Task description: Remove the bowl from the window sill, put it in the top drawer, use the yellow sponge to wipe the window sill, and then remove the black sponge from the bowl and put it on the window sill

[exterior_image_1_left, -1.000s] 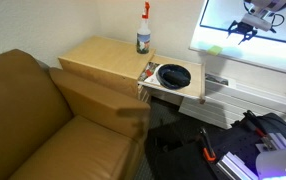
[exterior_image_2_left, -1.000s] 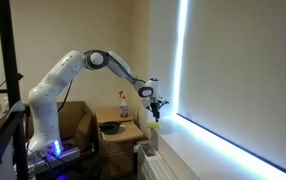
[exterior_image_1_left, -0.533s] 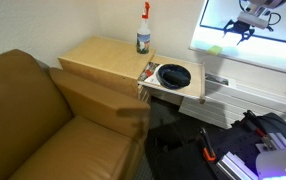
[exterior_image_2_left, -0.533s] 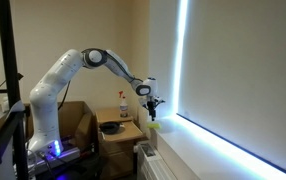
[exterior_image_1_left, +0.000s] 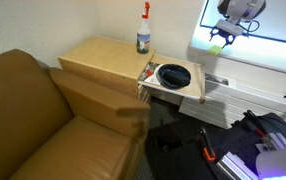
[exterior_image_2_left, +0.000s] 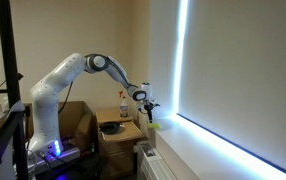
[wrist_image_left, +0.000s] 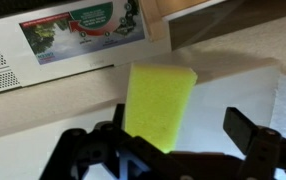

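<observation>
The tool point(exterior_image_1_left: 221, 38) has shifted sideways along the window sill point(wrist_image_left: 231, 92). Its jaws stand spread and released, holding nothing. The yellow sponge point(wrist_image_left: 161, 100) lies flat on the sill between them.

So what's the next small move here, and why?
Probably lower the gripper a touch and close on the yellow sponge. The jaws stand open on either side of it. It lies flat on the window sill, ungripped, and the bowl already sits in the top drawer, so wiping looks next.
</observation>
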You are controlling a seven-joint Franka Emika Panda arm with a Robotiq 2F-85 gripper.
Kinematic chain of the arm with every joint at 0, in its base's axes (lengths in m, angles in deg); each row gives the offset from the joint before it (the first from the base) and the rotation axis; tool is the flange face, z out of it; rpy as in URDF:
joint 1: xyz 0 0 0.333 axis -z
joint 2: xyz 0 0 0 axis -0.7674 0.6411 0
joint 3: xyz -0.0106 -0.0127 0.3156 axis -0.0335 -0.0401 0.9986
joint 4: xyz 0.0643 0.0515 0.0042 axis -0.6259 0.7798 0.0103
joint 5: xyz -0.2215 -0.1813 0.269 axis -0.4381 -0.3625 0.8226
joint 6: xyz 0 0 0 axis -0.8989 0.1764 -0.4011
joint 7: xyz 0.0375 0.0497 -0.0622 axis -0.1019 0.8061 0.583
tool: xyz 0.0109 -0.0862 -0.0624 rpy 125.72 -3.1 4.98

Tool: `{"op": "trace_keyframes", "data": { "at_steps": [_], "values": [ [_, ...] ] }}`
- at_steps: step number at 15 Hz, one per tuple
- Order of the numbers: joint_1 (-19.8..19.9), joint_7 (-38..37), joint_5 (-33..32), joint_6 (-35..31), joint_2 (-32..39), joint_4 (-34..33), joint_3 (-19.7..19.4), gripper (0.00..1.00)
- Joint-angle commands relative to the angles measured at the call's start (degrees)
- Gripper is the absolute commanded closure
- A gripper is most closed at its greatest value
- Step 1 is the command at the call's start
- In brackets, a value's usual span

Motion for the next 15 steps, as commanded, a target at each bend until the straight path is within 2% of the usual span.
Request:
{"op": "trace_keyframes", "data": {
  "at_steps": [1, 3, 4, 8, 15],
  "values": [
    [-4.0, -5.9, -2.1, -5.1, 5.8, -4.2, -4.6, 0.0],
    [-6.5, -9.1, -4.1, -6.3, 7.3, -4.7, -8.0, 0.0],
    [-4.2, -6.2, -2.6, -4.9, 5.4, -3.1, -4.8, 0.0],
    [-5.8, -9.0, -3.7, -4.5, 7.8, -5.0, -7.4, 0.0],
    [-5.7, -8.5, -3.5, -4.5, 8.6, -4.1, -7.1, 0.0]
  ]
}}
